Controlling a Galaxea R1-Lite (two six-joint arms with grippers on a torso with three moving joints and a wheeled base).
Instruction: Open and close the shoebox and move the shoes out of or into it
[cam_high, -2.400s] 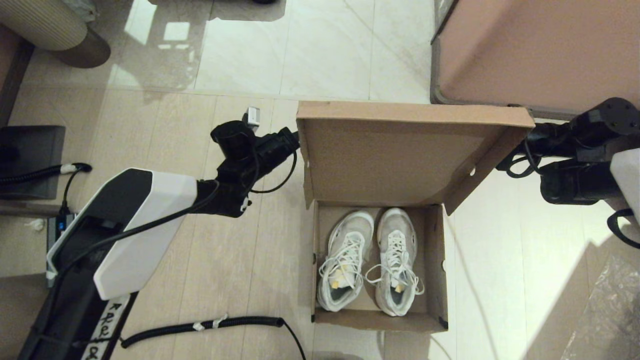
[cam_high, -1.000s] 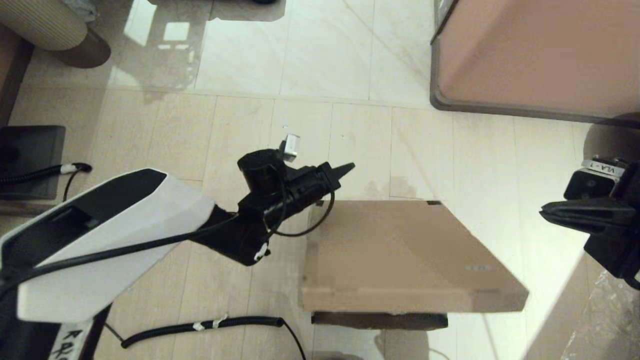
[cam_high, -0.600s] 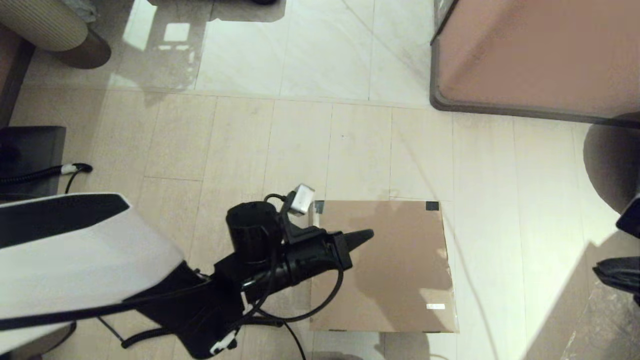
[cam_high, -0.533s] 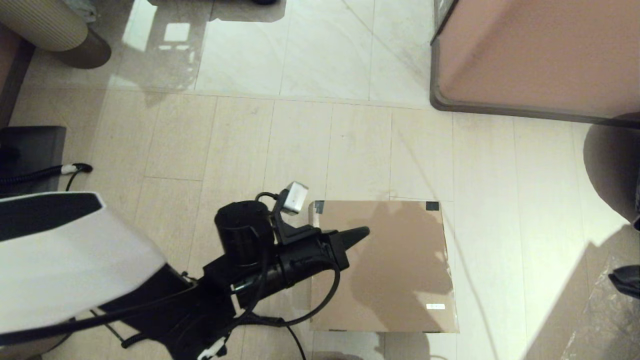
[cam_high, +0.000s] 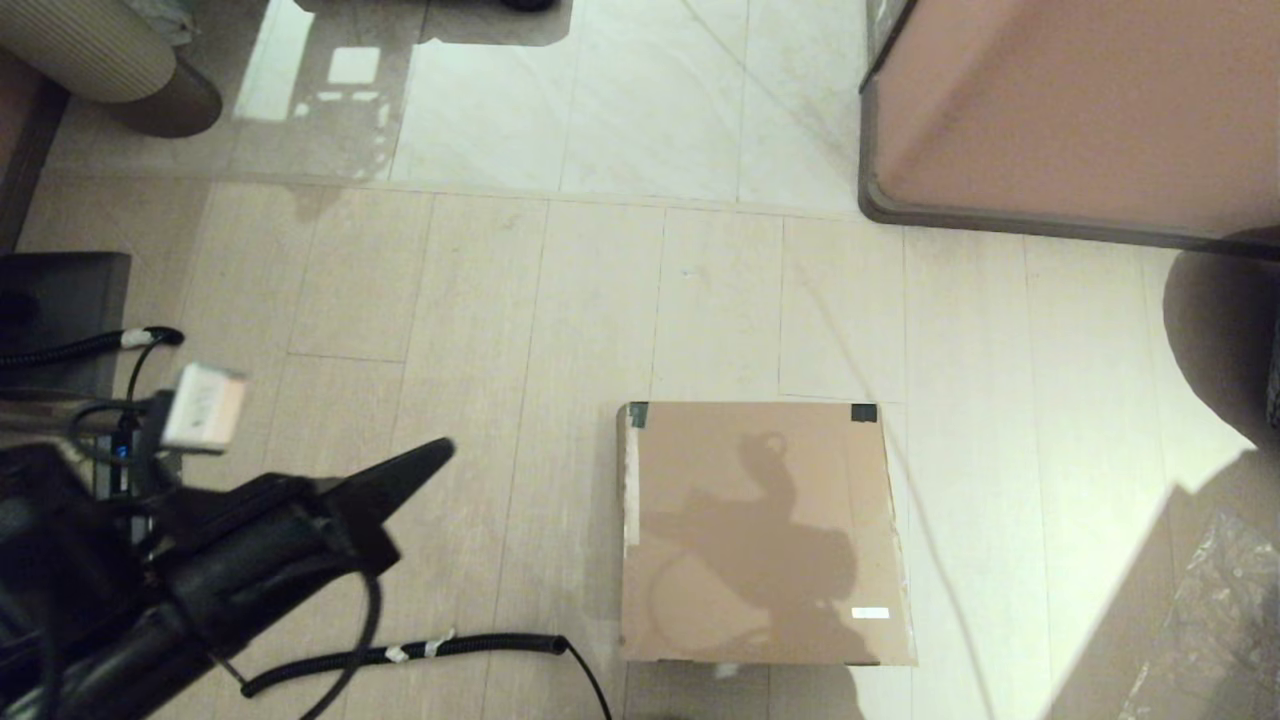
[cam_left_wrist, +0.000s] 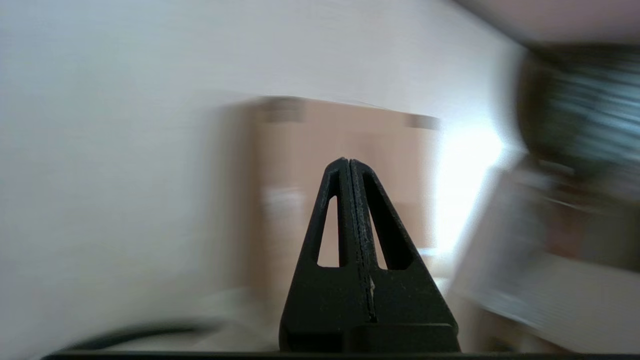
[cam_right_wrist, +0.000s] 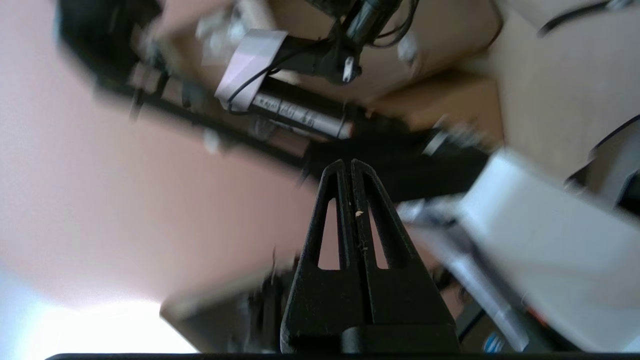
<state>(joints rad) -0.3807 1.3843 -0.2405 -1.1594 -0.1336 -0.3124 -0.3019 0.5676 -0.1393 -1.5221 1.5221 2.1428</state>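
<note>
Left gripper (cam_high: 435, 457) is raised at the robot's left side, its tip aimed forward and to the right, fingers (cam_left_wrist: 350, 170) pressed flat together, empty. Right gripper (cam_right_wrist: 348, 167) is out of the head view, fingers likewise pressed together, empty.

shoebox (cam_high: 760, 530): matt brown cardbd | floor (cam_high: 600, 300): glossy tile | fingers (cam_left_wrist: 350, 200): blk plastic

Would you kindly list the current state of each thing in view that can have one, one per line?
shoebox: lid closed flat, standing on the floor, nothing touching it.
shoes: not visible; hidden if inside the box.
left end effector: fingers shut, empty, off to the box's left.
right end effector: fingers shut, empty, out of the head view.
coiled black cable: lying loose on the floor.
</note>
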